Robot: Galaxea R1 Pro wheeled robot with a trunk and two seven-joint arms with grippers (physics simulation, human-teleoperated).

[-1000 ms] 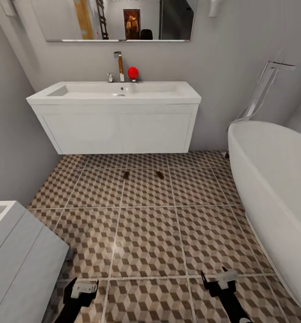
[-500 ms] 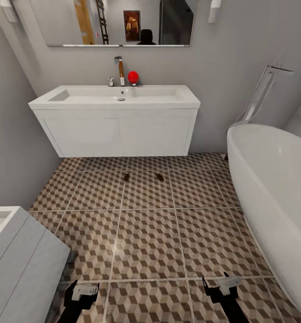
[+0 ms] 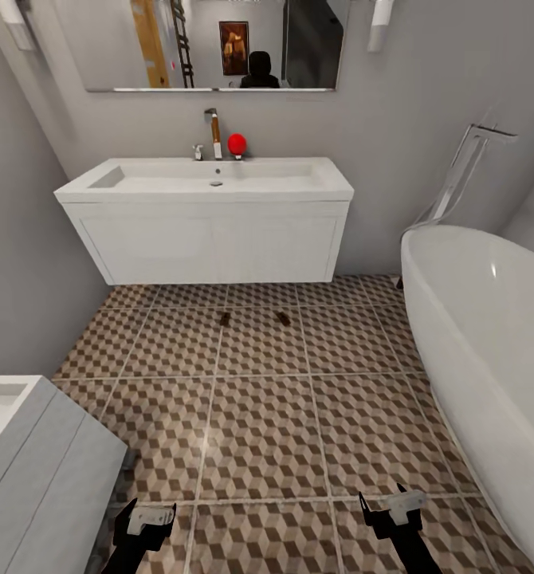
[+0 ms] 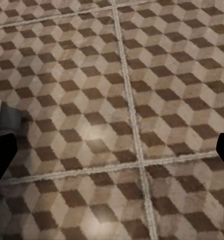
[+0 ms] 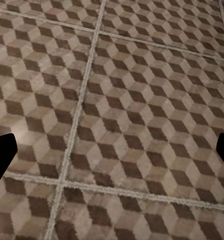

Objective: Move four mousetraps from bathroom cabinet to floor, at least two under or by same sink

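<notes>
Two mousetraps (image 3: pixel 225 319) (image 3: pixel 283 318) lie on the cube-patterned bathroom floor (image 3: pixel 259 414), just in front of the white sink (image 3: pixel 207 215) on the far wall. My left gripper (image 3: pixel 145 520) hangs low at the near left and my right gripper (image 3: pixel 388 509) at the near right, both far from the traps. Both are open with nothing between their fingers. In the left wrist view the dark fingertips (image 4: pixel 1 155) stand wide apart over bare tile, and so do the fingertips (image 5: pixel 1 155) in the right wrist view. The cabinet is in view.
A white bathtub (image 3: pixel 490 351) fills the right side, with a chrome floor tap (image 3: pixel 466 167) behind it. A second white unit (image 3: pixel 36 470) juts in at the near left. A mirror (image 3: pixel 211 44), a tap (image 3: pixel 213 135) and a red ball (image 3: pixel 237 144) sit above the sink.
The whole picture has shifted slightly downward, so the camera has moved back or tilted. The mousetraps lie where they were and both grippers hold the same pose.
</notes>
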